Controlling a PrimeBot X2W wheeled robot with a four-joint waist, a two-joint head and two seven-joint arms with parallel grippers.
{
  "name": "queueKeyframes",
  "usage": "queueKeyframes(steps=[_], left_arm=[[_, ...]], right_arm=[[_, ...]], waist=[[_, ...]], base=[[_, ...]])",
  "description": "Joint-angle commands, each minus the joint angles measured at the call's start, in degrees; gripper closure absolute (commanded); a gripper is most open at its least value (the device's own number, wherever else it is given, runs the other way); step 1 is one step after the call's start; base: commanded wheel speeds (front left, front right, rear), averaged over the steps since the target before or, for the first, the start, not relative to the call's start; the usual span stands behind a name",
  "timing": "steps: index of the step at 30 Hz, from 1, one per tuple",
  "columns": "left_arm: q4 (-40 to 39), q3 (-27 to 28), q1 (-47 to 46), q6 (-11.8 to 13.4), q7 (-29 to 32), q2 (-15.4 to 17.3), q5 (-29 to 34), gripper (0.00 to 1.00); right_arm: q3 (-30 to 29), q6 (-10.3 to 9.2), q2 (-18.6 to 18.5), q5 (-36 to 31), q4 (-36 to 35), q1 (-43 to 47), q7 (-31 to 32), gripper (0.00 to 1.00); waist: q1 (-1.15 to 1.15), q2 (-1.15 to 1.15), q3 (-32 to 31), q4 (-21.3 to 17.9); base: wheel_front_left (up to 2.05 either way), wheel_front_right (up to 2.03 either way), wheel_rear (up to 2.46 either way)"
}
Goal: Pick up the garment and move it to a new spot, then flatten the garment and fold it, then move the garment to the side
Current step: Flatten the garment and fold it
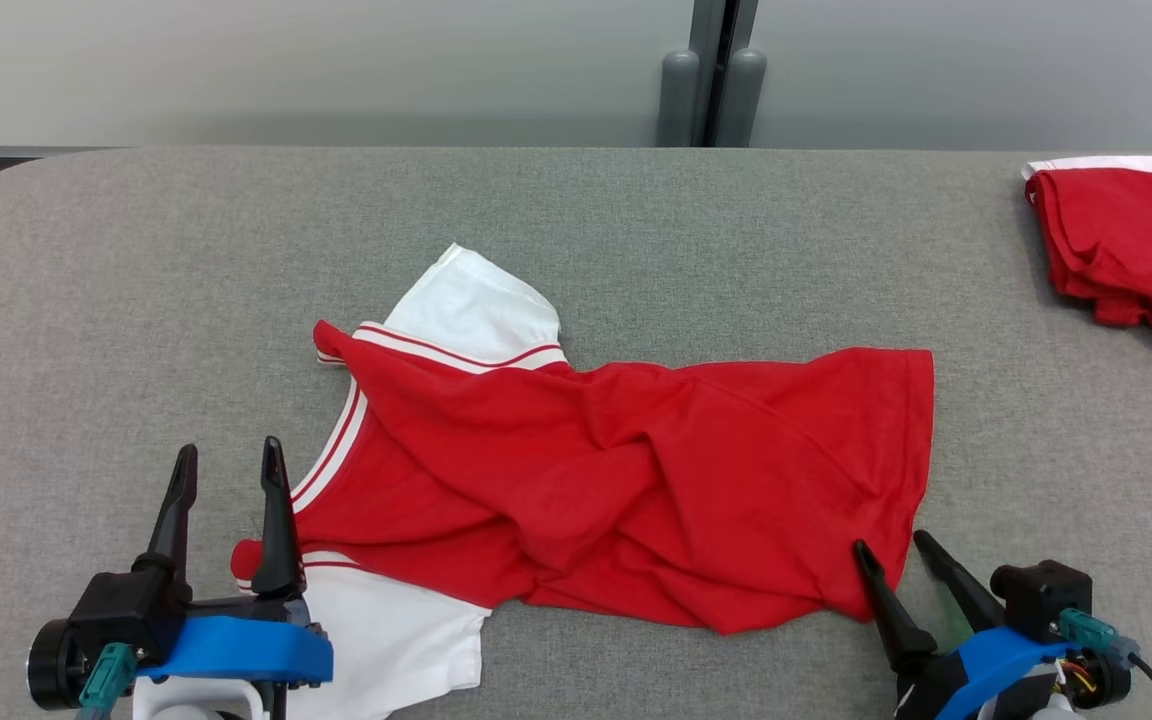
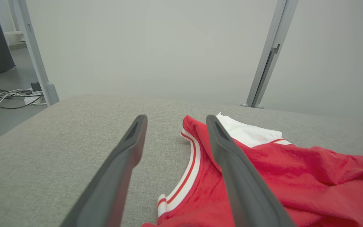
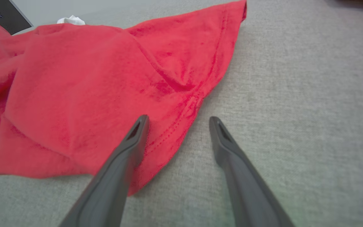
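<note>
The garment (image 1: 616, 470) is a red shirt with white sleeves and a red-striped white collar, lying crumpled across the middle of the grey table (image 1: 136, 300). My left gripper (image 1: 228, 465) stands open at the lower left, its right finger over the collar edge (image 2: 187, 170) and nothing held between the fingers. My right gripper (image 1: 891, 545) is open at the lower right, beside the shirt's hem corner (image 3: 181, 126). In the right wrist view its left finger lies over the hem and its right finger over bare table. The near white sleeve (image 1: 386, 640) is partly hidden behind my left gripper.
A second red garment with a white edge (image 1: 1136, 240) lies folded at the table's far right corner. A grey wall with an upright post (image 1: 711, 70) stands behind the table. Cables lie on the floor (image 2: 5, 97) off the table's left side.
</note>
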Motion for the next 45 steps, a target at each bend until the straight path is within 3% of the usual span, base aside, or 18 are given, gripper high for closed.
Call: queueKeyframes(steps=[1, 11, 12, 13, 14, 19, 25, 34, 45], left_arm=[[-0.3, -0.4, 0.0, 0.3, 0.0, 0.0, 0.3, 0.0], [-0.1, -1.2, -1.0, 0.1, 0.0, 0.0, 0.4, 0.0], [0.0, -1.2, -0.9, 0.1, 0.0, 0.0, 0.4, 0.0], [0.0, -1.2, -0.9, 0.1, 0.0, 0.0, 0.4, 0.0], [0.0, -1.1, -0.8, 0.0, 0.0, 0.0, 0.4, 0.0], [0.3, -1.0, -0.4, -0.1, 0.0, 0.0, 0.3, 0.0], [0.4, -0.1, 0.5, -0.1, 0.0, 0.0, 0.2, 0.0], [0.6, 0.0, 0.6, -0.3, 0.0, 0.0, -0.1, 0.0], [0.2, 1.4, 1.9, -0.3, 0.0, 0.0, -0.1, 0.0]], right_arm=[[0.4, 0.03, 0.1, 0.8, 0.8, -1.7, -0.2, 0.0], [3.7, 0.02, 0.7, 3.3, 6.9, -7.6, -0.1, 0.0], [4.1, 0.02, 0.7, 3.6, 7.2, -8.1, -0.3, 0.5], [4.4, 0.03, 0.8, 3.9, 7.5, -8.4, -0.4, 0.81], [4.9, 0.03, 0.9, 4.2, 7.8, -8.6, -0.4, 1.0], [6.2, 0.03, 0.7, 4.7, 6.6, -9.5, -0.8, 1.0], [6.0, 0.03, 0.6, 3.9, -2.7, -7.8, -1.0, 1.0], [8.1, 0.03, 0.5, 5.7, -20.6, -3.3, -0.5, 1.0], [10.0, 0.03, 1.7, 9.3, -45.6, 4.5, 9.8, 1.0]], waist=[[0.0, 0.0, 0.0, -0.1], [0.0, 0.0, 0.5, 1.0], [0.0, 0.0, 0.5, 1.2], [0.0, 0.0, 0.5, 1.2], [0.0, 0.0, 0.5, 1.3], [0.0, 0.0, 0.1, 1.5], [0.0, 0.0, -1.0, 0.3], [0.0, 0.0, -2.6, -0.9], [0.0, 0.0, -4.2, -1.5]], base=[[0.0, 0.0, 0.0], [0.0, 0.0, 0.0], [0.0, 0.0, 0.0], [0.0, 0.0, 0.0], [0.0, 0.0, 0.0], [0.0, 0.0, 0.0], [0.0, 0.0, 0.0], [0.0, 0.0, 0.0], [0.0, 0.0, 0.0]])
